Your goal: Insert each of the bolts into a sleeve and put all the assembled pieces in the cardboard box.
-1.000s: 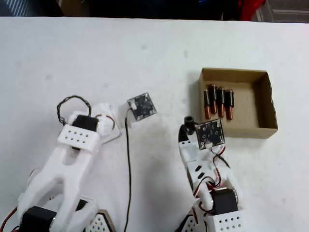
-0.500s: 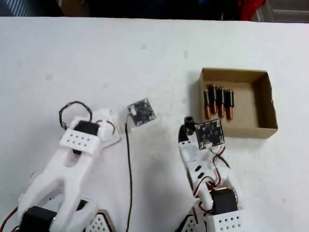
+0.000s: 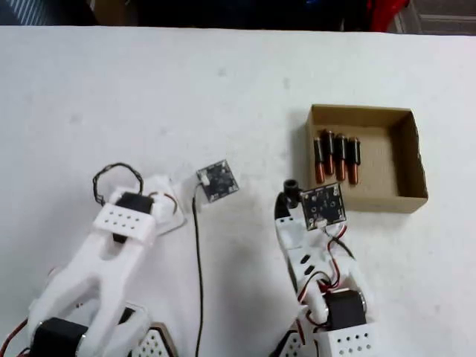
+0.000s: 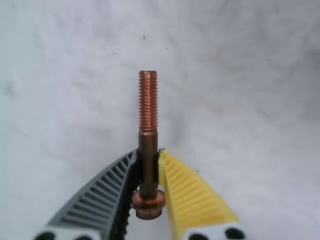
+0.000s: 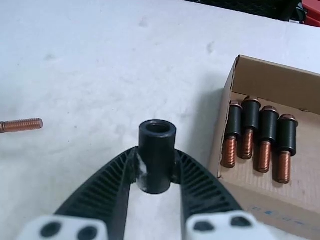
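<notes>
Left gripper drawn back, bolt clamped between its jaws

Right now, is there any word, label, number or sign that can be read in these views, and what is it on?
No text can be read.
cardboard box: a faint bluish mark on its outer wall, too blurred to read.
bolt, sleeve and assembled pieces in the box: no markings visible.
circuit boards at the wrists: any print is too small to tell.
</notes>
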Motion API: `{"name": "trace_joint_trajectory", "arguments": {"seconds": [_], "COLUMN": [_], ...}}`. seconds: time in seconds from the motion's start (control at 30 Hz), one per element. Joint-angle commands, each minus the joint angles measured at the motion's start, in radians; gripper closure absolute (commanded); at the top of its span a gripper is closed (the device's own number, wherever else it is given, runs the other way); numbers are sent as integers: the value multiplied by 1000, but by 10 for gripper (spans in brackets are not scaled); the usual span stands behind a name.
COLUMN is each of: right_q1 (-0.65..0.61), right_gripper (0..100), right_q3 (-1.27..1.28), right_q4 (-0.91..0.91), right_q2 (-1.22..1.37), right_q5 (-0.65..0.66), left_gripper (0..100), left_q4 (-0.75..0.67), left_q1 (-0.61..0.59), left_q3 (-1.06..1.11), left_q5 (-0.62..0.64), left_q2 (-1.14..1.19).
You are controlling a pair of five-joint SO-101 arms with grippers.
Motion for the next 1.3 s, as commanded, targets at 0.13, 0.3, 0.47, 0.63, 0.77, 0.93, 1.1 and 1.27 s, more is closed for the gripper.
{"name": "trace_joint_trajectory", "arguments": {"seconds": [0.13, 0.3, 0.47, 0.63, 0.77, 0.93, 1.1, 1.27], "right_q1": [7, 7, 7, 7, 7, 7, 7, 7], "right_gripper": [982, 982, 982, 982, 982, 981, 981, 981], "right_q3": [-5, -5, -5, -5, -5, -5, -5, -5], "right_q4": [-27, -27, -27, -27, -27, -27, -27, -27], "right_q2": [-10, -10, -10, -10, -10, -10, -10, -10], "right_q5": [-3, -3, -2, -2, -2, -2, -2, -2], "left_gripper": [979, 979, 979, 979, 979, 979, 978, 979], "left_q4": [-132, -161, -160, -163, -166, -233, -236, -226], "left_q1": [13, 15, 12, 12, 4, 5, 7, 5], "left_q3": [72, 83, 91, 126, 120, 149, 144, 157], "left_q5": [-11, -11, -14, -97, -118, -135, -149, -318], "left_q2": [-44, -44, -42, -42, -44, -42, -42, -42]}}
